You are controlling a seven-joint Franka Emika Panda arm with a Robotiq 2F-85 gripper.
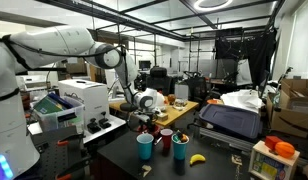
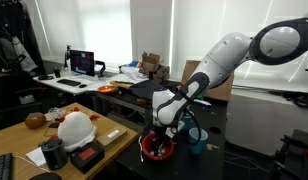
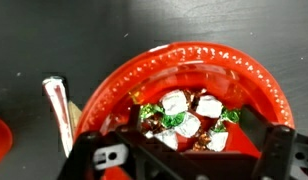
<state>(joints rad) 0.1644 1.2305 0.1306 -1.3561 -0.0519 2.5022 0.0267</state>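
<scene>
Gripper (image 3: 184, 150) spread wide, hanging low over the red bowl (image 3: 256, 76) of wrapped candies (image 3: 176, 102) on the bench (image 3: 244, 25). Looks like the approach stage. A pick needs a straight descent centred on one candy.

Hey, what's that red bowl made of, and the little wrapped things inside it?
The red bowl is probably plastic, glossy and slightly translucent, judging by the bright highlights along its ribbed rim. The wrapped pieces seem to be in metallic foil, silver and green, with crinkled, mirror-like glints. What is inside the wrappers cannot be seen.
</scene>
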